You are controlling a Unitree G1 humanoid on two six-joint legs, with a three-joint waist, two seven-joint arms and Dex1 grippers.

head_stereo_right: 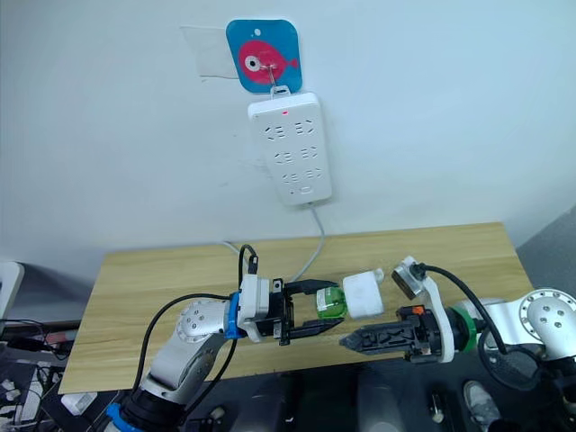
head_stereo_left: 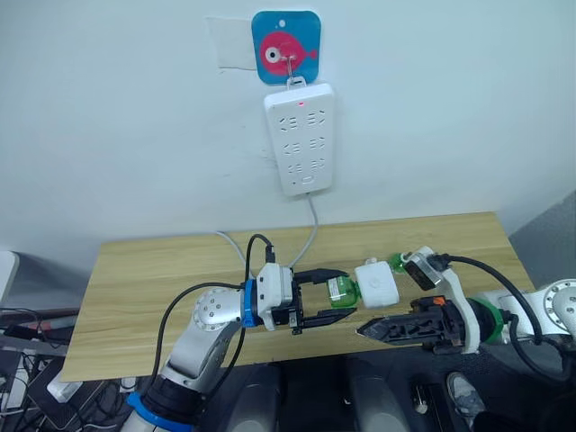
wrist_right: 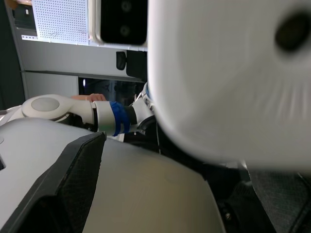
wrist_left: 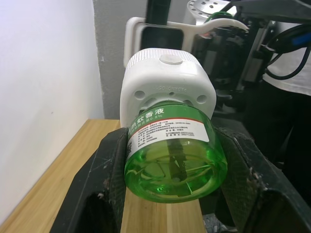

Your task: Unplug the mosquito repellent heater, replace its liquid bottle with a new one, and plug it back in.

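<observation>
The mosquito repellent heater [head_stereo_left: 376, 283] is a small white rounded unit held in the air over the table's front edge, away from the power strip. A green liquid bottle [head_stereo_left: 340, 292] is still fitted in it. My left gripper [head_stereo_left: 345, 294] is shut on that bottle, its black fingers [wrist_left: 104, 179] pressing both sides of the bottle [wrist_left: 175, 160] under the heater [wrist_left: 167, 87]. My right gripper [head_stereo_left: 362, 330] points left just in front of and below the heater, open and holding nothing. The heater [wrist_right: 228, 77] looms close beside one finger [wrist_right: 63, 184].
A long white power strip [head_stereo_left: 300, 138] hangs on the wall from a blue fish hook [head_stereo_left: 286, 47], its red light on and its cable running down to the wooden table [head_stereo_left: 144, 279]. A small green bit [head_stereo_left: 394, 262] shows behind the heater.
</observation>
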